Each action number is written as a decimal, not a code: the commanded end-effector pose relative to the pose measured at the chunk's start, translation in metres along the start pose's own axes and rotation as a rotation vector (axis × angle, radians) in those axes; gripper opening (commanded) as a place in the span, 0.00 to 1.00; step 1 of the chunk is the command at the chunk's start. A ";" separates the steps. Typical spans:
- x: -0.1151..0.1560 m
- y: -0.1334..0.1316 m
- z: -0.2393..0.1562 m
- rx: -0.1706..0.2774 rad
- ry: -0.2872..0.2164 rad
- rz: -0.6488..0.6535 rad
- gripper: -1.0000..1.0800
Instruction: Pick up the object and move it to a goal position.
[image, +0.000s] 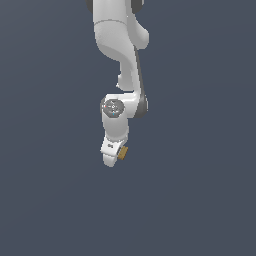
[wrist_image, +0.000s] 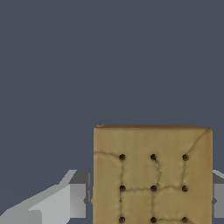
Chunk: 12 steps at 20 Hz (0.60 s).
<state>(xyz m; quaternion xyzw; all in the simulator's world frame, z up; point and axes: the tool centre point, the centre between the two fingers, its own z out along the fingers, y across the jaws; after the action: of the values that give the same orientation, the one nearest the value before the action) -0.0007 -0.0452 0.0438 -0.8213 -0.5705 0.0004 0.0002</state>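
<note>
Aloft against plain slate-grey, the white arm's tool (image: 116, 156) is closed on the small flat tan-brown square block (wrist_image: 152, 175), cracker-like, its face marked by dark dots and faint grid lines.

— What do we see behind everything?

— We see one plain slate-blue backdrop (image: 200, 200), flat and matte, with no seam or edge that we can make out.

— Any floor or wall we can tell apart?

— We cannot tell; the same dull blue-grey (wrist_image: 109, 57) fills the wrist view too. The light looks soft and even, and we find only faint shading across it.
</note>
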 end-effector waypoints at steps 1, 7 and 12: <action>0.003 0.005 -0.017 -0.002 0.001 0.000 0.00; 0.014 0.021 -0.070 -0.001 0.002 -0.001 0.00; 0.025 0.036 -0.121 0.000 0.003 -0.002 0.00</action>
<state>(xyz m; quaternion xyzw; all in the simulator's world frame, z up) 0.0363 -0.0359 0.1487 -0.8209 -0.5710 -0.0006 0.0006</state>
